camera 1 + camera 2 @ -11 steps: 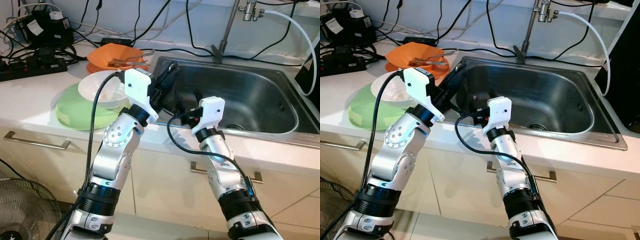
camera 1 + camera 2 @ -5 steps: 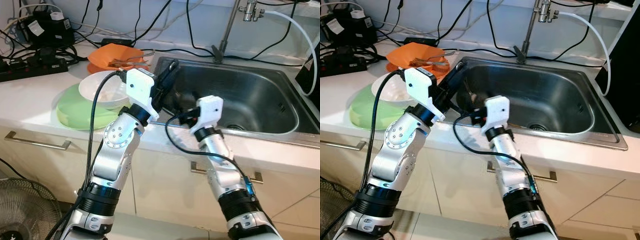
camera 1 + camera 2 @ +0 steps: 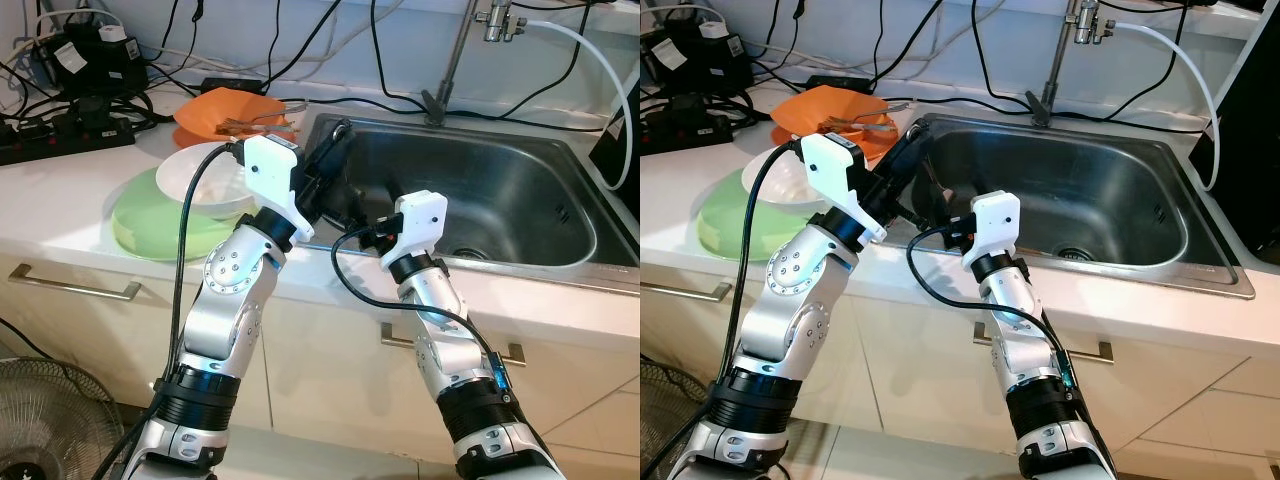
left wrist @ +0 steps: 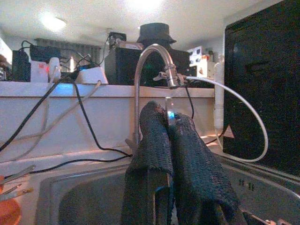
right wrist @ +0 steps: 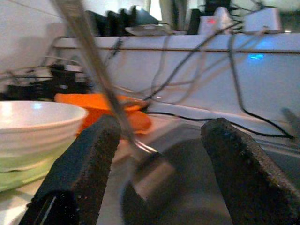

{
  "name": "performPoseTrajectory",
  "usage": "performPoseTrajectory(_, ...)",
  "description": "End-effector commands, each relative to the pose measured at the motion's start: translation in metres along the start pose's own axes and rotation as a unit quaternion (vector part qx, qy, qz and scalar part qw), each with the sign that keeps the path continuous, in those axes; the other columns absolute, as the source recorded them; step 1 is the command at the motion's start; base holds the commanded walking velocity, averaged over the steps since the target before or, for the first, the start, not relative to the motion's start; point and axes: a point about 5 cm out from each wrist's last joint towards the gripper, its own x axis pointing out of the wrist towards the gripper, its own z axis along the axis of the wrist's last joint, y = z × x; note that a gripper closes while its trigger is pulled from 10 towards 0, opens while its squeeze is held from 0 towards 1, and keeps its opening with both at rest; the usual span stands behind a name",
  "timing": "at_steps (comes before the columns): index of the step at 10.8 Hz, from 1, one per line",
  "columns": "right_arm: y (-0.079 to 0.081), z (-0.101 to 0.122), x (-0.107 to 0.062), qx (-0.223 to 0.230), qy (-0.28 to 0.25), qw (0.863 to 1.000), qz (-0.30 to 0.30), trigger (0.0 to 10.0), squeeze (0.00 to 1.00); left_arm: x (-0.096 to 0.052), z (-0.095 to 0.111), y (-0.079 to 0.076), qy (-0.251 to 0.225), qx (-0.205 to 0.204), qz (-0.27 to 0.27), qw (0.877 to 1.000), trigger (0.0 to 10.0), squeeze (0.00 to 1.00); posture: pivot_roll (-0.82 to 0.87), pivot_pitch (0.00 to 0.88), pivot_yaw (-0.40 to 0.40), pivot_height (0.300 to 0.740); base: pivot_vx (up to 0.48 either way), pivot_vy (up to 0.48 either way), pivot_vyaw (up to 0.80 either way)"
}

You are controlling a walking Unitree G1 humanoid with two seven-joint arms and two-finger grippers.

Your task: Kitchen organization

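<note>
My left gripper (image 3: 342, 128) reaches over the left rim of the steel sink (image 3: 520, 200), fingers pointing up and away. In the left wrist view its fingers (image 4: 154, 136) are pressed together, with the thin end of a metal utensil (image 4: 168, 107) poking out between them. My right gripper (image 3: 364, 232) sits low at the sink's front left corner, pointing left, and is open. In the right wrist view the utensil's long handle (image 5: 105, 89) slants between its two wide-apart pads (image 5: 79, 164) without touching either, and its blurred dark head lies lower down.
On the counter left of the sink, a white bowl (image 3: 200, 178) sits on a green plate (image 3: 150, 228). An orange dish (image 3: 222, 106) holding cutlery is behind them. A power strip and cables (image 3: 60, 135) fill the back left. The faucet (image 3: 455, 60) rises behind the sink. A fan (image 3: 40, 420) stands on the floor.
My right gripper shifted a little left toward the left arm. The left wrist barely moved. The grip on the utensil has not changed.
</note>
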Motion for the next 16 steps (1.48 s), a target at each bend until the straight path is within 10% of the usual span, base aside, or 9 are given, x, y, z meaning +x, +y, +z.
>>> performPoseTrajectory(1, 0.008, 0.005, 0.001, 0.006, -0.011, 1.0, 0.026, 10.0, 0.0, 0.005, 0.002, -0.006, -0.004, -0.005, -0.019, 1.0, 10.0, 0.0, 0.21, 0.0, -0.005, 0.74, 0.0, 0.0, 0.0)
performPoseTrajectory(4, 0.012, 0.006, 0.0, 0.012, -0.014, 0.999, 0.043, 10.0, 0.0, 0.005, 0.005, 0.003, -0.016, 0.037, 0.012, 0.999, 10.0, 0.0, 0.2, 0.0, -0.003, 0.74, 0.0, 0.0, 0.0)
performPoseTrajectory(12, 0.0, 0.006, 0.004, -0.004, -0.011, 1.0, 0.003, 10.0, 0.0, 0.003, -0.005, -0.009, 0.026, -0.014, -0.047, 0.998, 10.0, 0.0, 0.21, 0.0, -0.005, 0.74, 0.0, 0.0, 0.0)
performPoseTrajectory(13, -0.001, 0.005, 0.004, -0.008, -0.007, 1.0, 0.0, 8.9, 0.0, 0.003, -0.005, -0.009, 0.025, -0.014, -0.047, 0.998, 10.0, 0.0, 0.21, 0.0, -0.005, 0.74, 0.0, 0.0, 0.0)
performPoseTrajectory(14, -0.002, 0.004, 0.003, -0.012, -0.005, 1.0, -0.004, 0.0, 0.0, 0.003, -0.004, -0.009, 0.025, -0.016, -0.048, 0.998, 10.0, 0.0, 0.21, 0.0, -0.004, 0.74, 0.0, 0.0, 0.0)
performPoseTrajectory(16, -0.003, 0.004, 0.004, -0.011, -0.006, 1.0, -0.005, 0.0, 0.0, 0.004, -0.003, -0.009, 0.022, -0.014, -0.048, 0.999, 10.0, 0.0, 0.22, 0.0, -0.006, 0.74, 0.0, 0.0, 0.0)
